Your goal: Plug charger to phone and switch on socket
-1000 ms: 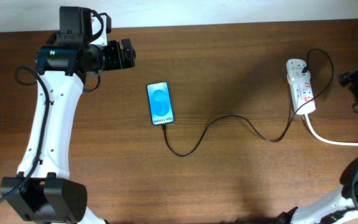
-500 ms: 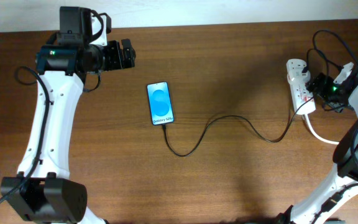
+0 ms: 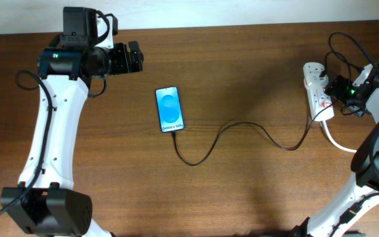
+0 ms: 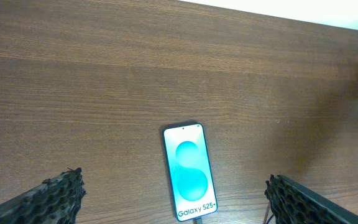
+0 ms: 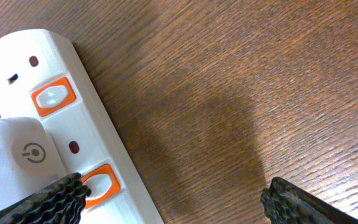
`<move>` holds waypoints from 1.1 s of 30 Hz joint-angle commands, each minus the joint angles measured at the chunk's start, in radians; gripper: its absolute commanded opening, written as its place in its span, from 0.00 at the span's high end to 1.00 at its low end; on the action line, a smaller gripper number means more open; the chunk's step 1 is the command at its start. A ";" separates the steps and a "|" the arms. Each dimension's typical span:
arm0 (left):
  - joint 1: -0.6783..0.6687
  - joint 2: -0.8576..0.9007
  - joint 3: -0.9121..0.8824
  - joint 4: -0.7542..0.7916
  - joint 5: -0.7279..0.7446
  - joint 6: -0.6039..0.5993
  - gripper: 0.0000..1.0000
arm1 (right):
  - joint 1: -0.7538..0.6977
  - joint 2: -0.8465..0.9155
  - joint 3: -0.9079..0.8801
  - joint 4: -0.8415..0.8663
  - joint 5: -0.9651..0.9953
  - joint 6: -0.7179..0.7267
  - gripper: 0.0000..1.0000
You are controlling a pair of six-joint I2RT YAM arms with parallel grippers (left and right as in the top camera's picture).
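Observation:
The phone (image 3: 169, 109) lies flat mid-table, blue screen up, and shows in the left wrist view (image 4: 189, 172). The black charger cable (image 3: 242, 128) runs from the phone's near end across to the white socket strip (image 3: 318, 91) at the right. My left gripper (image 3: 135, 57) is open and empty, up and left of the phone (image 4: 176, 202). My right gripper (image 3: 339, 88) is open at the strip's right side. In the right wrist view (image 5: 173, 199) its left finger sits over an orange-framed switch (image 5: 101, 182) on the strip (image 5: 42, 130). A white plug (image 5: 17, 163) sits in the strip.
The strip's thick white cord (image 3: 354, 147) trails to the right edge. A second orange-framed switch (image 5: 53, 96) lies further along the strip. Black arm cables loop above the right gripper (image 3: 347, 45). The table's far edge meets a pale wall.
The right arm has come in from the far right edge to the socket strip's right side, then shifted slightly. The left arm, phone and cable have not moved.

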 commanded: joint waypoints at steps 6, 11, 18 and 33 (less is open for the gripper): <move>-0.001 0.002 0.003 0.001 -0.004 0.013 0.01 | 0.027 0.016 0.014 -0.018 0.020 0.006 0.05; -0.001 0.002 0.003 0.001 -0.004 0.013 0.01 | 0.034 0.016 0.012 -0.058 0.007 0.006 0.05; -0.001 0.002 0.003 0.001 -0.004 0.013 0.01 | 0.068 0.073 0.012 -0.062 -0.018 0.006 0.05; -0.001 0.002 0.003 0.001 -0.004 0.013 0.01 | -0.006 0.076 0.058 -0.074 -0.028 0.059 0.05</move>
